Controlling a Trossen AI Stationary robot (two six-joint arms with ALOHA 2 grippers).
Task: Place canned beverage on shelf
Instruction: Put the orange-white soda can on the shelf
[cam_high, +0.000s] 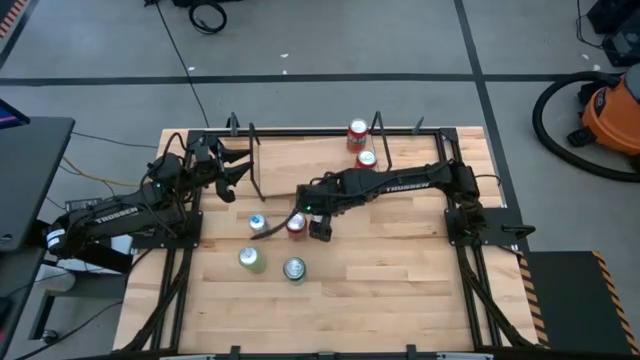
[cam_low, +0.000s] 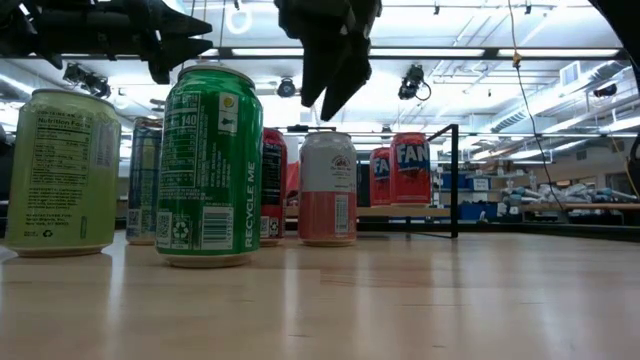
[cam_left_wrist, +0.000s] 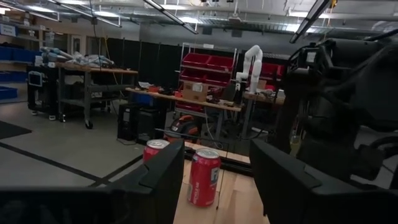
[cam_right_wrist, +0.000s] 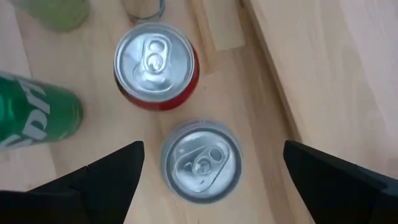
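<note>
Cans, near: green can (cam_low: 209, 165) and pale-green can (cam_low: 64, 170) stand at the front of the tabletop (cam_high: 400, 290), untouched.
Right claw (cam_right_wrist: 208, 180): spread wide, hanging above a pale can (cam_right_wrist: 201, 160), with a red can (cam_right_wrist: 156, 65) just beside it.
Risk: judging by how close those two stand, a finger (cam_right_wrist: 102, 180) coming down could clip the red one and tip it.
Left claw (cam_left_wrist: 214, 180): open, idle at the far left.
Shelf (cam_high: 318, 164): at the back, two red cans (cam_high: 358, 133) on it.
</note>
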